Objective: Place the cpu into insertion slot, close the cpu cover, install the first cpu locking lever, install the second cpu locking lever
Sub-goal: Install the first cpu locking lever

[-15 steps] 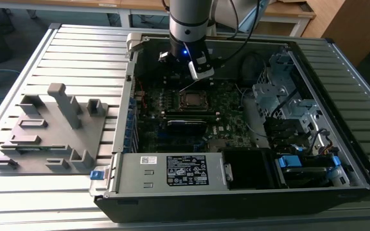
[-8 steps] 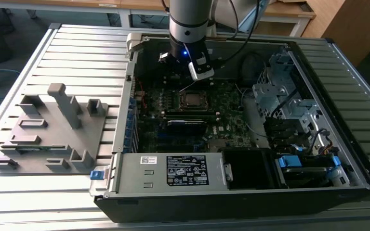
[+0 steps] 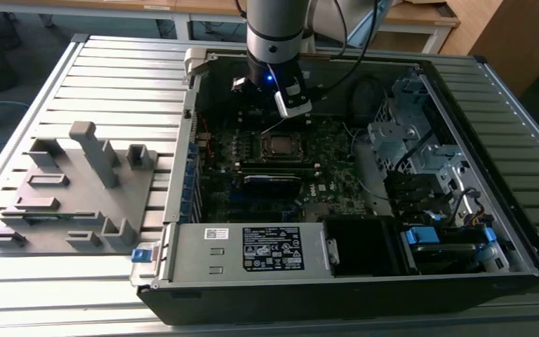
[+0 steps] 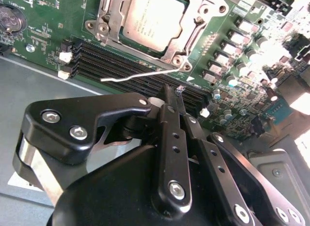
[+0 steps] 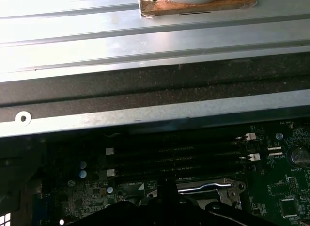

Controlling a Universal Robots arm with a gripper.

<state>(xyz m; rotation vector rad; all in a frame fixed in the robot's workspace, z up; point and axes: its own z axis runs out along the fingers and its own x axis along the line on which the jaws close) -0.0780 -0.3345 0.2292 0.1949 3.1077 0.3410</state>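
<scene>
The cpu [image 4: 152,17] lies flat in the insertion slot [image 3: 279,145] on the green motherboard [image 3: 335,189]. The cpu cover [image 4: 191,34] is down over it, framing its silver top. One thin silvery locking lever [image 4: 140,75] sticks out free from the socket's corner, across the memory slots. My gripper [image 4: 173,91] hangs just above the board beside that lever, its black fingers [image 4: 167,102] pressed together with nothing between them. In the exterior view the gripper [image 3: 293,109] is behind the socket. In the first wrist view a bright lever [image 5: 203,187] runs along the socket's edge.
The work is inside an open computer case [image 3: 204,242] on a slatted metal table [image 3: 110,77]. Black memory slots [image 4: 121,61] lie between gripper and socket. A drive cage [image 3: 410,140] and cables crowd the exterior view's right. A grey fixture block [image 3: 73,189] stands outside the case.
</scene>
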